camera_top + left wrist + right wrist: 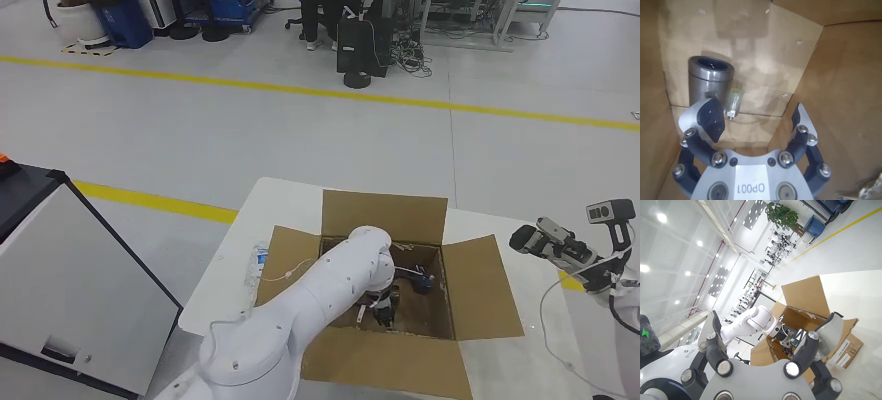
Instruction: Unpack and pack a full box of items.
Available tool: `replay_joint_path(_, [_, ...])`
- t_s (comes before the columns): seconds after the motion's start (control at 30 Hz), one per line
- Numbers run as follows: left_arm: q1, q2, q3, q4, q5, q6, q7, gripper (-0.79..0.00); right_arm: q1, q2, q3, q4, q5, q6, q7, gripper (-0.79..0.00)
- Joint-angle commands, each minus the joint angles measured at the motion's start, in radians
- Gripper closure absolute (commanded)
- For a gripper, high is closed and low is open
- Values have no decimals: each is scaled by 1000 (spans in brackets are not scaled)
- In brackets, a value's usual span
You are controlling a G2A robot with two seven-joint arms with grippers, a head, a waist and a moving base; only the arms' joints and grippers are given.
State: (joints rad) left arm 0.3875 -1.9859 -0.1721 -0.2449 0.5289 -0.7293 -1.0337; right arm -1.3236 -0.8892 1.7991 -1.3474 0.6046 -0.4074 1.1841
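Note:
An open cardboard box [480,290] stands on the white table [270,200], flaps spread. My left arm reaches down into it, and my left gripper [753,108] hangs open just above the box floor. A grey metal cylinder with a dark bore [710,79] lies on the floor beside one fingertip [710,111]. A small translucent plastic cylinder with a metal tip [734,103] lies against it. Nothing is between the fingers. My right gripper [774,317] is open and empty, held in the air off the table's right side [548,240], facing the box [804,294].
A clear plastic bottle [258,262] lies on the table left of the box. Something crumpled [866,187] sits in a box corner behind my left gripper. The box walls stand close around the left gripper. A white cabinet [70,280] stands left of the table.

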Motion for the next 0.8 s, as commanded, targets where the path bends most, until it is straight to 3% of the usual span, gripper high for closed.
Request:
replay_joint_path(0.0, [4,-3,-1,8,3,0,-4,-785,0,0,0,0,0,0,0,-785])
replay_joint_path(0.47, [17,-20,0,9,69,-13,15,-785,0,0,0,0,0,0,0,-785])
replay_joint_path(0.77, [19,-19,2,15,172,-7,136,-757,0,0,0,0,0,0,0,-785])
